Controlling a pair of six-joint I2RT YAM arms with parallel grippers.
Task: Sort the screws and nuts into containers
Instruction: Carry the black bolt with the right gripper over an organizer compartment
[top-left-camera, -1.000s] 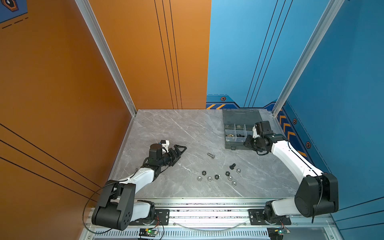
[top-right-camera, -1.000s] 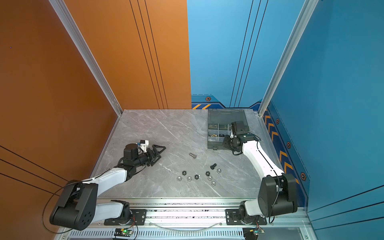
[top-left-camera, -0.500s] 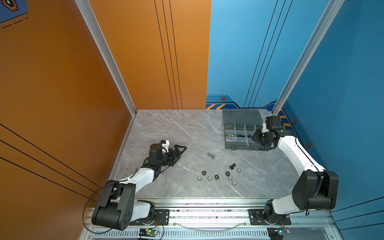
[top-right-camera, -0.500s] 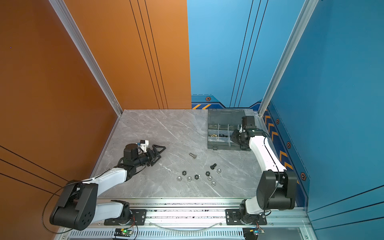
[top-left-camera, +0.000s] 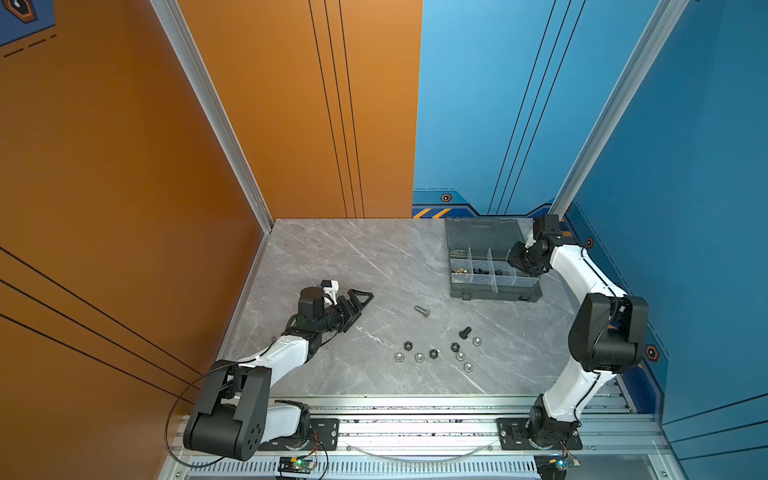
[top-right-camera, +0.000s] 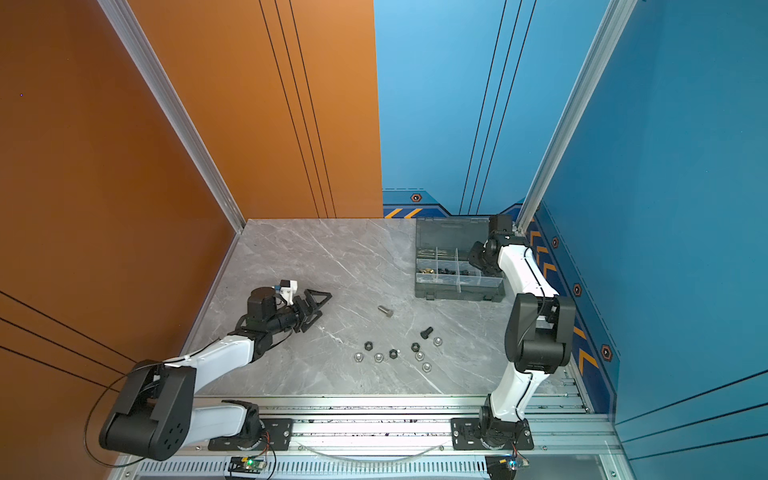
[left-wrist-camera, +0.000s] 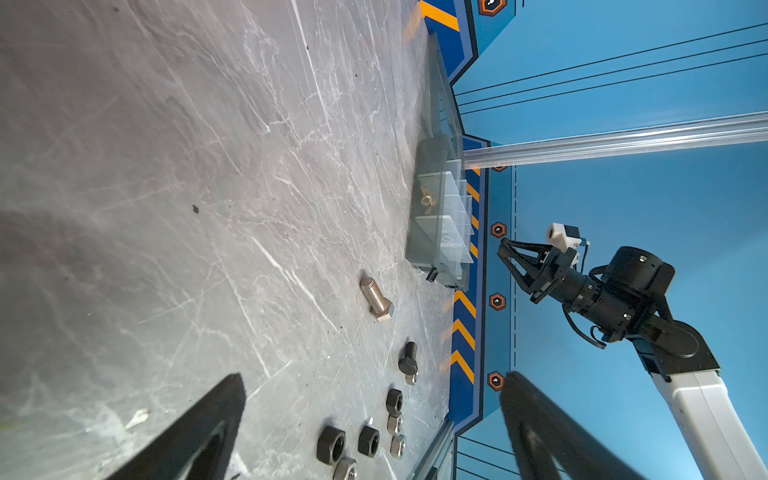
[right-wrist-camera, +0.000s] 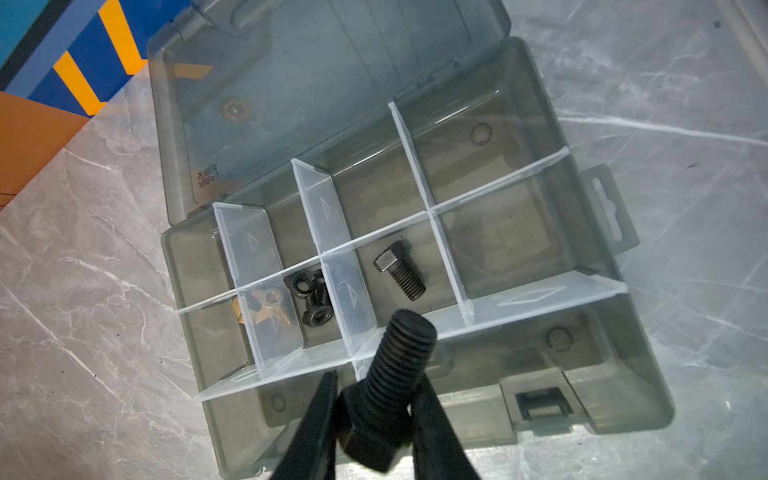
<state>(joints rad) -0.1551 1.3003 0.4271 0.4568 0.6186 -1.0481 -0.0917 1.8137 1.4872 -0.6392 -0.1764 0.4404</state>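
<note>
A: Grey marble bench (top-left-camera: 332, 257), orange wall on one side, blue on the other. What is farthest left?

B: The left end effector (top-left-camera: 360, 306), low over the bench and well apart from the parts. The left wrist view shows its fingers (left-wrist-camera: 224, 399) spread wide with nothing between them.

A: Next?

B: A silver bolt (top-left-camera: 422, 311) lying flat. Its long axis is slanted, with the head toward the loose nuts (top-left-camera: 434, 353) and the thread tip toward the back. A loose black bolt (top-left-camera: 464, 332) lies just beside those nuts.

A: And the box?

B: The grey organiser box (top-left-camera: 494, 293) is at the back right with its lid (right-wrist-camera: 332, 83) open. The right end effector (top-left-camera: 515, 261) is over its right end. Both top views hide what it carries.

A: The right wrist view?

B: Its fingers are pinched on a gripped black bolt (right-wrist-camera: 405, 345), held at the head. The bolt's long axis runs out past the fingertips, and the thread tip points at the dividers. Inside the box, a boxed black bolt (right-wrist-camera: 398, 270) lies flat with its head toward the lid. Black nuts (right-wrist-camera: 311, 299) are in the next compartment and a brass wing nut (right-wrist-camera: 266, 307) in the one beyond.
</note>
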